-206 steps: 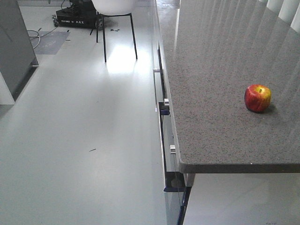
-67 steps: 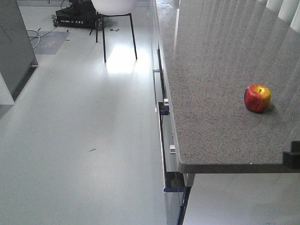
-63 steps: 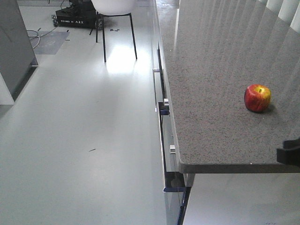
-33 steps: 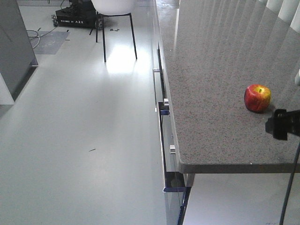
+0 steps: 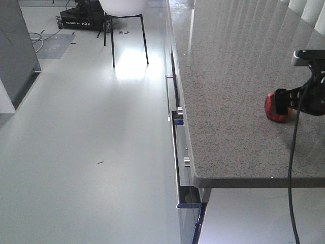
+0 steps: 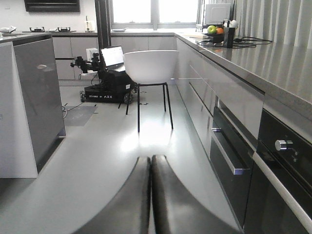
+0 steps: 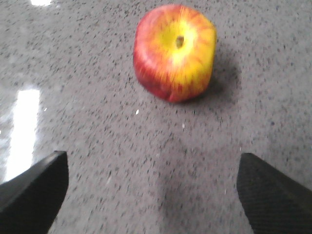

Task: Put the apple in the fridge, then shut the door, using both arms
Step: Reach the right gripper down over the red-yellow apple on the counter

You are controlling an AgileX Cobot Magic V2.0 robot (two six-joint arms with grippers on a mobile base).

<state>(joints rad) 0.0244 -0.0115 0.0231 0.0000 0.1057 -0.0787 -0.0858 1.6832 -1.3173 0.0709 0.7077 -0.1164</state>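
Apple (image 7: 175,51) sits upright on the counter (image 5: 228,76), dimple up, set in from its edge. Right gripper (image 7: 153,192) hovers over the counter, jaws spread wider than the fruit and empty; we judge this is to straddle it. Left gripper (image 6: 150,190) is pressed closed and empty, off the counter's front, apparently idle.

In the front view the right arm (image 5: 311,76) is coming in from the frame's right edge, between 2 and 3 o'clock, over the counter (image 5: 228,101), trailing a black cable (image 5: 291,168). The right gripper (image 7: 153,192), jaws spread wide, is closing on the apple (image 5: 278,117), and one black finger (image 5: 282,99) is now hiding part of it.
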